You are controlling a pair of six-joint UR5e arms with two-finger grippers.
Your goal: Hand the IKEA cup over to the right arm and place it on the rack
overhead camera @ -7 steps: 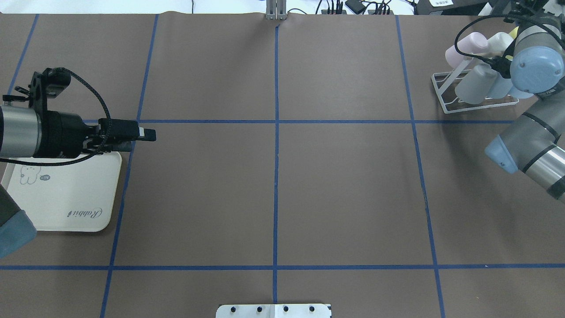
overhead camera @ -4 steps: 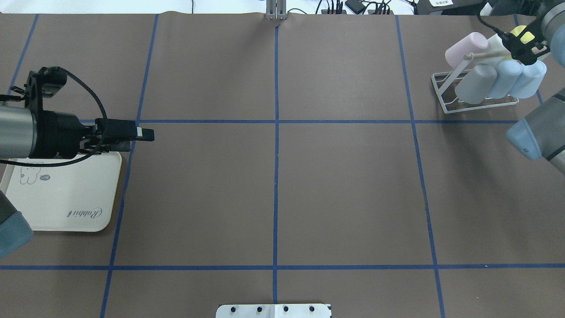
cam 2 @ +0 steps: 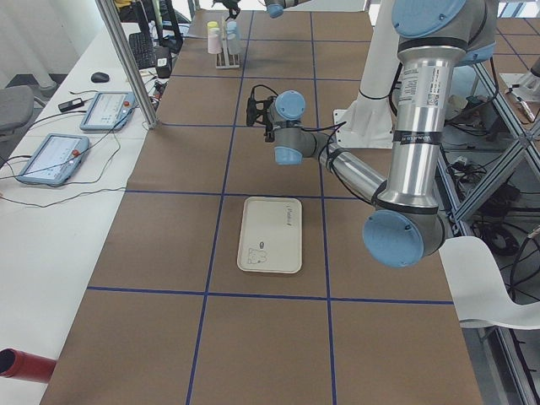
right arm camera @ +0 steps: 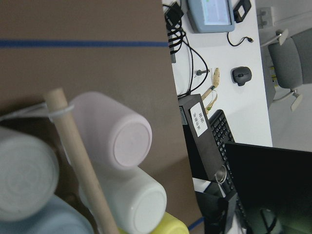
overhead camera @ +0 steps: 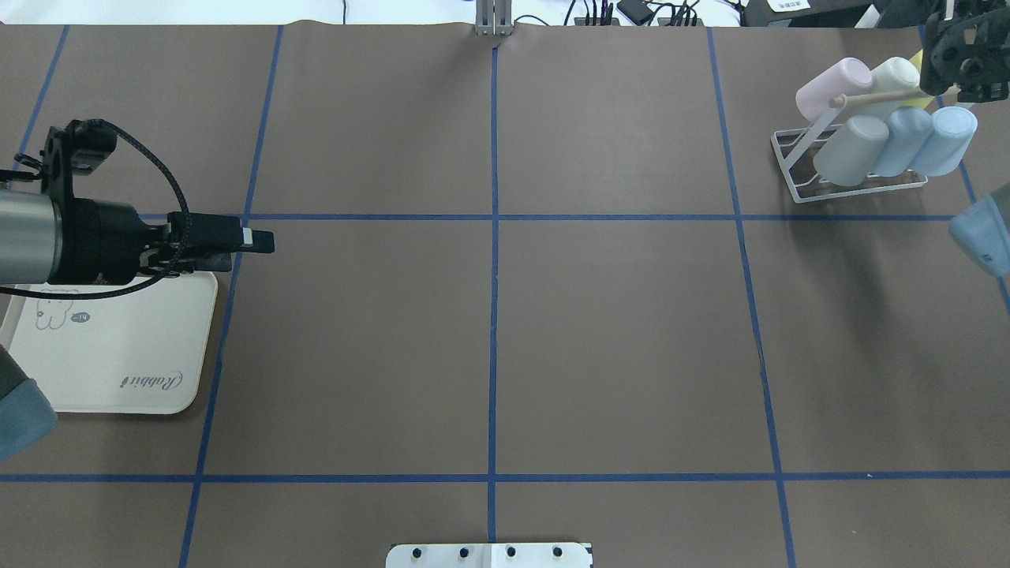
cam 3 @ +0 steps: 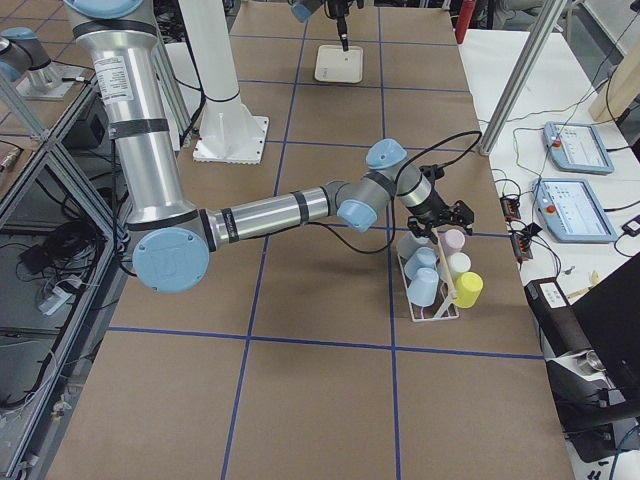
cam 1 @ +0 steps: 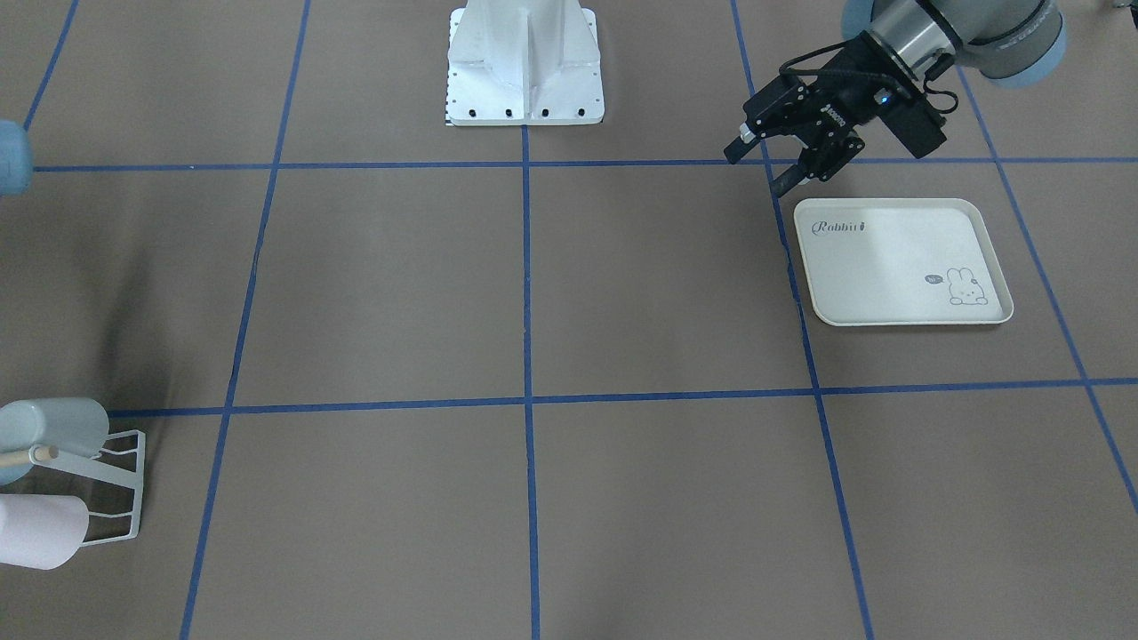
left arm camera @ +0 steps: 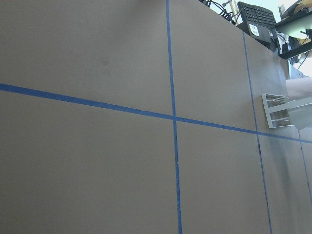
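The white wire rack stands at the table's far right with its wooden peg on top. Several IKEA cups hang on it: pink, white, grey, two light blue ones, and a yellow one behind. My right gripper hovers just beyond the rack, open and empty, touching no cup. The right wrist view looks down on the pink cup and the peg. My left gripper hangs open and empty by the right edge of the tray.
A cream rabbit-print tray lies bare at the left, partly under my left wrist. The robot's base plate sits at the middle of the near edge. Desks with tablets, a keyboard and cables run beyond the far edge.
My right arm has turned its gripper and shifted a little, still close to the rack. The left arm has barely moved.
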